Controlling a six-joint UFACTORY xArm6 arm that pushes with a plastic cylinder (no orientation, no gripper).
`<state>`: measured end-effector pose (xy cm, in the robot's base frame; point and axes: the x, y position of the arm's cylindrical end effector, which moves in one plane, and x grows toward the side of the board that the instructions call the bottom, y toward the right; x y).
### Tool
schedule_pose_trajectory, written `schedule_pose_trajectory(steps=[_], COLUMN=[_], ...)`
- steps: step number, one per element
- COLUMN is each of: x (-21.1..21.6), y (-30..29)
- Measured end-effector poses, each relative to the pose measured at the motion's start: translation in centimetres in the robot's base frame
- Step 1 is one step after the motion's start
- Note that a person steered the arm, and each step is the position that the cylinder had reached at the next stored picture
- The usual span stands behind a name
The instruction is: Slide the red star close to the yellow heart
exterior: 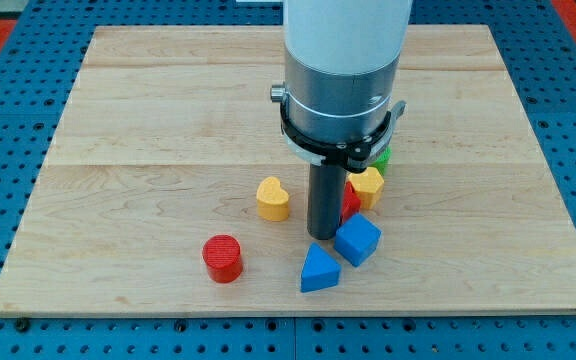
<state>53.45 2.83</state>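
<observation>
- My tip is down on the board, abt centre, w/ the arm's big grey body hiding what's behind it. No jaws on this rig, just a bare rod, so nothing to spread or pinch; it holds nothing.
- Red star: only a sliver shows, touching the rod's right side, mostly hidden. Shape can't be confirmed from here; I take it as the star.
- Yellow heart sits just left of the rod, close but apart from it.
- So rod stands between star and heart. Star is already near the heart, I'd judge; gap small, not closed.
- Left to do, imo: get round to the star's right side and nudge it leftward.
- Clutter nearby: another yellow block and a bit of green behind the star, blue cube and blue triangle-ish block below-right of tip, red cylinder lower left.
</observation>
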Motion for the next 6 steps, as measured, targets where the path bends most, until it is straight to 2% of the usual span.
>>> schedule_pose_trajectory(steps=[2, 3, 4, 5, 6], x=[1.0, 4.2, 6.8, 6.0, 4.8], y=[-4.9, -7.8, -6.1, -2.6, -1.7])
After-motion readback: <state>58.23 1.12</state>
